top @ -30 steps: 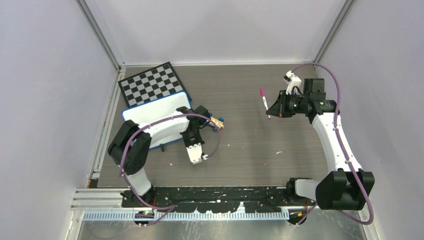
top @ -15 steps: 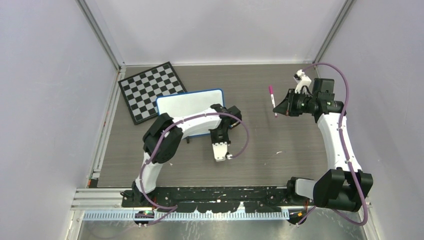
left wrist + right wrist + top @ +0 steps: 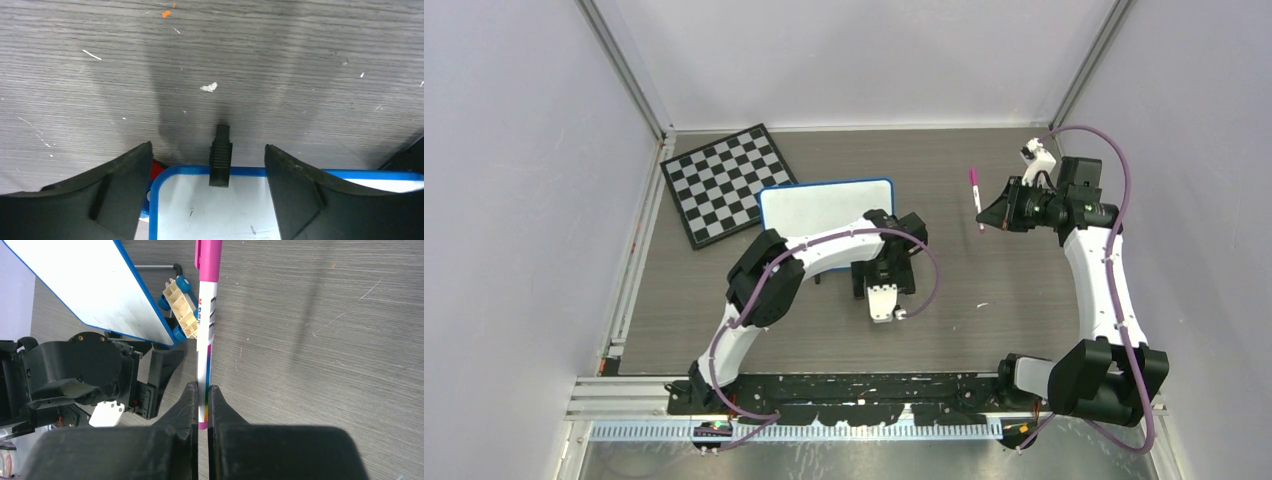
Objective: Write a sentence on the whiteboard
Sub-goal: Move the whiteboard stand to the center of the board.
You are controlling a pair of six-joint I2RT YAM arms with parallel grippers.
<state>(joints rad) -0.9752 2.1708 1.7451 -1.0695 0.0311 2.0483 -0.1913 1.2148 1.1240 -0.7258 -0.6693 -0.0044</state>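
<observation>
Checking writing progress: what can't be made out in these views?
Any writing on the whiteboard: too small in the top view, where the left arm covers its near edge; both wrist views cut it off at an edge.
The marker's far end: cut off by the top edge in the right wrist view; tiny from above.
Whether the left gripper touches the whiteboard: its fingers hide the contact in the left wrist view.

Checkered chessboard (image 3: pixel 722 182) at far left of grey wood-grain table (image 3: pixel 984 330).
Small cream slotted piece with blue round parts (image 3: pixel 181 307), lying flat on the table.
</observation>
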